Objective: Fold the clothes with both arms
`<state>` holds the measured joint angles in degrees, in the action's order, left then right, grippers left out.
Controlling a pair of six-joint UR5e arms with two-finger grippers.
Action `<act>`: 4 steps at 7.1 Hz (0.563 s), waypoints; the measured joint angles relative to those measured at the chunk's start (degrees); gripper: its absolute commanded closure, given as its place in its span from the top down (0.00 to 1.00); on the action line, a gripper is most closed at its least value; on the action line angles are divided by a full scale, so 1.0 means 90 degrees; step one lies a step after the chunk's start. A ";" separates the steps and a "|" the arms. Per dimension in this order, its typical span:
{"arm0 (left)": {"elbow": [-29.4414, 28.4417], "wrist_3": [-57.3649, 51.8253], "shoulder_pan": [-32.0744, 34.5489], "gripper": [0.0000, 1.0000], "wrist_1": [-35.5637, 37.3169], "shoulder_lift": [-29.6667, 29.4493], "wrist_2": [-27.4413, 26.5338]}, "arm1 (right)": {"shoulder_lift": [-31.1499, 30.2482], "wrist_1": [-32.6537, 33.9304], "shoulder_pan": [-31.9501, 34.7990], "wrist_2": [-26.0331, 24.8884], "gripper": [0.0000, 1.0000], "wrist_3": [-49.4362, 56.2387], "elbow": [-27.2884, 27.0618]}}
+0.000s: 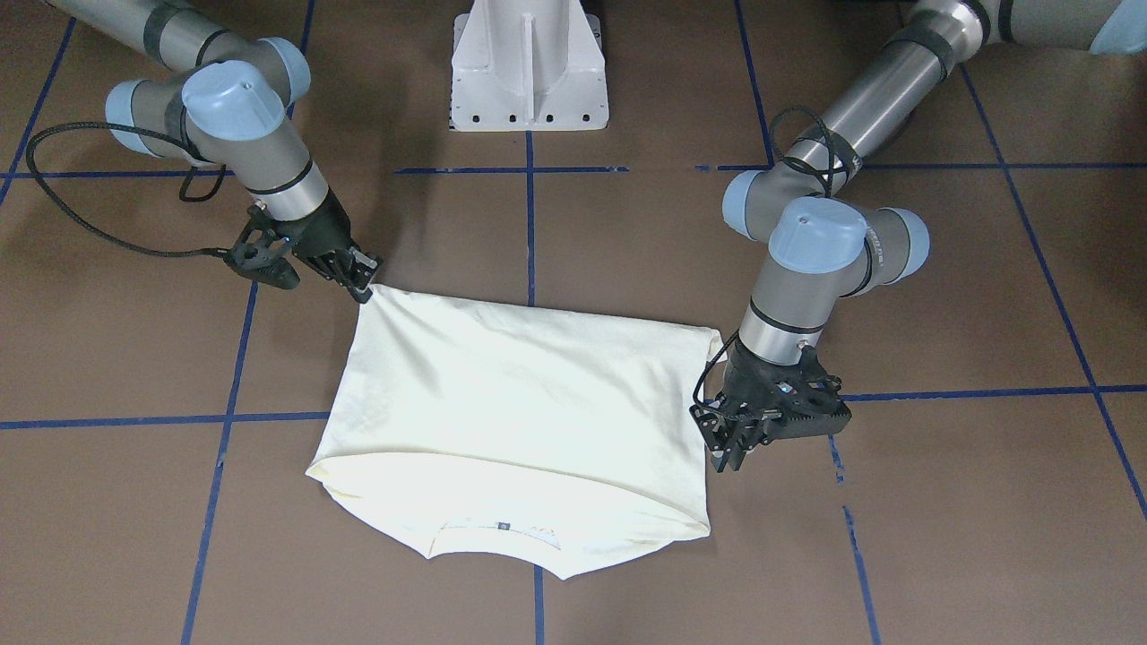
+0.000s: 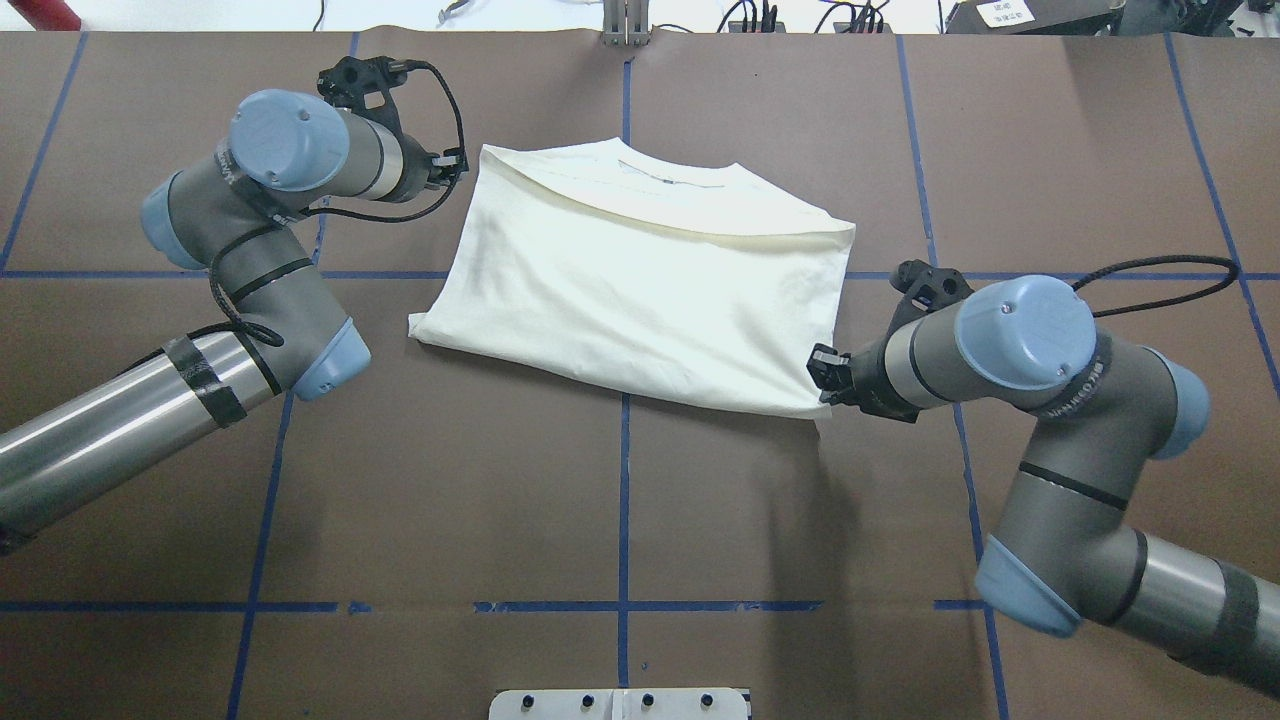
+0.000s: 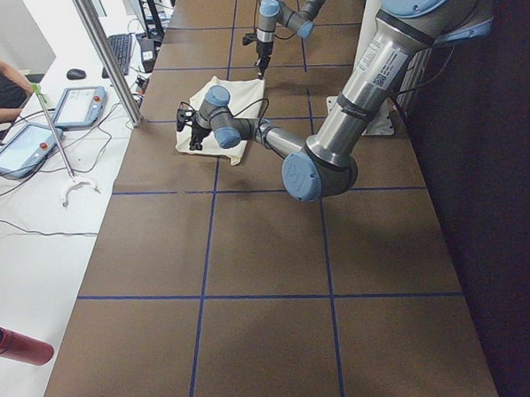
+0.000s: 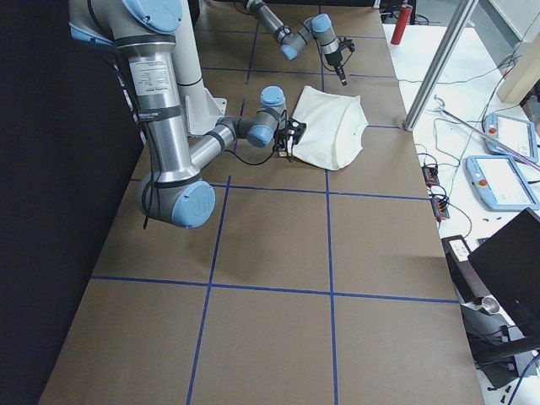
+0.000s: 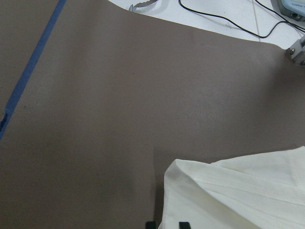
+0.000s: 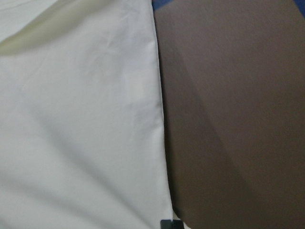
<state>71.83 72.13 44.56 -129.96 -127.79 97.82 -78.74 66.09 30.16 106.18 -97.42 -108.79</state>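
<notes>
Brown table top [image 2: 620, 520], blue tape grid [image 2: 624, 470], white pedestal [image 1: 529, 63] at the robot's edge. T-shirt [image 2: 640, 290] lies folded near mid-table, plain side up. Its collar [image 1: 502, 528] is on the edge away from the robot, and the top layer is folded over short of that edge.

Right gripper [image 1: 363, 288]: at the shirt corner nearest the robot on its own side, fingers clenched on the fabric, corner drawn to a point at the tips.

Left gripper [image 1: 724, 452]: low at the shirt's left edge, close to the far corner. Wrist view shows two fingertips [image 5: 183, 224] with the fabric edge between them. They are not clamped.
</notes>
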 measured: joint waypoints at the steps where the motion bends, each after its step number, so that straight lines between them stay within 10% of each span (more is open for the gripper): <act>1: 0.0025 -0.0003 -0.0020 0.29 -0.0001 -0.0001 0.0002 | -0.0418 0.0003 -0.0450 -0.0111 0.00 -0.0299 -0.0501; 4: 0.0291 -0.0005 -0.0202 0.34 -0.0010 0.0050 0.0012 | -0.1233 0.0110 -0.1797 -0.0420 0.00 -0.0959 -0.1614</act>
<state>74.45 72.09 42.74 -130.05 -127.34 97.93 -89.84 67.08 13.99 102.40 -106.05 -123.32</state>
